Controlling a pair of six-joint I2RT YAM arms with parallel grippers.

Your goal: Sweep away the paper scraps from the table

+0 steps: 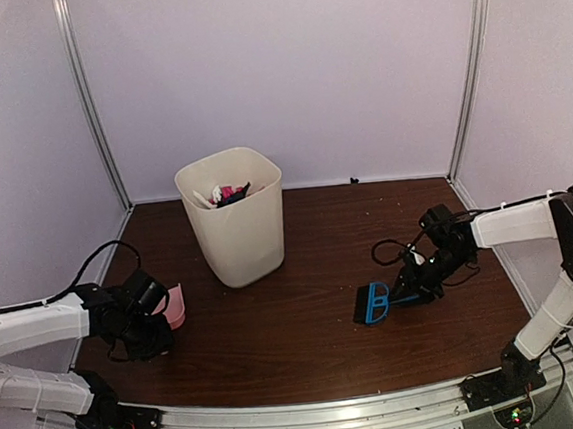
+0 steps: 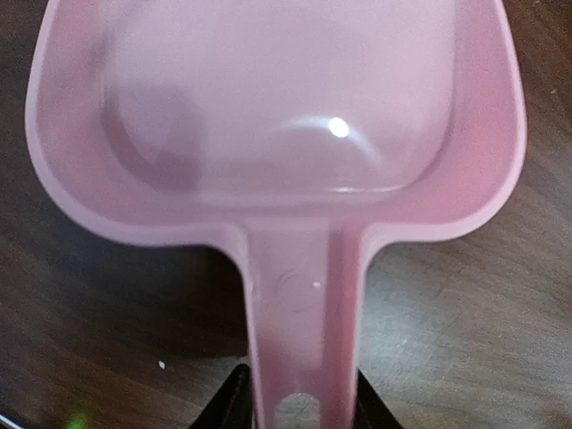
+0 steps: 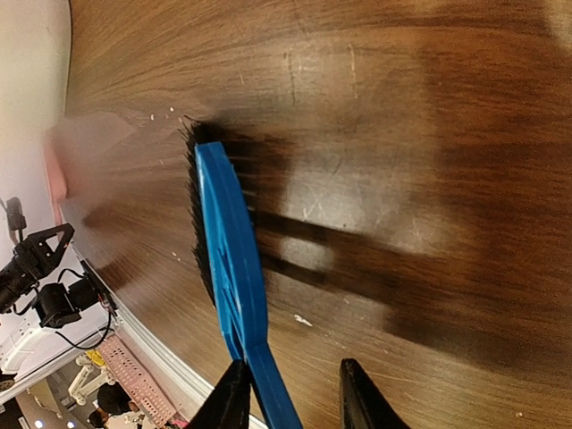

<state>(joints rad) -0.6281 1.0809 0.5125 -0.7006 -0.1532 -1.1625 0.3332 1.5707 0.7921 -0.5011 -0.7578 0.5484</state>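
The paper scraps (image 1: 226,193) show only inside the cream waste bin (image 1: 236,234), as pink, white and black wads. My left gripper (image 1: 158,314) is opening around the handle (image 2: 299,340) of the pink dustpan (image 1: 176,306), low over the table (image 1: 309,358) at the left. The pan's bowl (image 2: 277,116) holds nothing. My right gripper (image 1: 414,286) is open. The blue hand brush (image 1: 375,302) lies on the table with its handle (image 3: 268,375) against one finger (image 3: 234,402), and the other finger (image 3: 359,398) stands apart from it.
The bin stands at the back centre-left of the table. A silver rail (image 1: 334,411) runs along the front edge. Tiny white specks (image 3: 302,319) lie on the wood near the brush. Pale walls enclose the back and sides.
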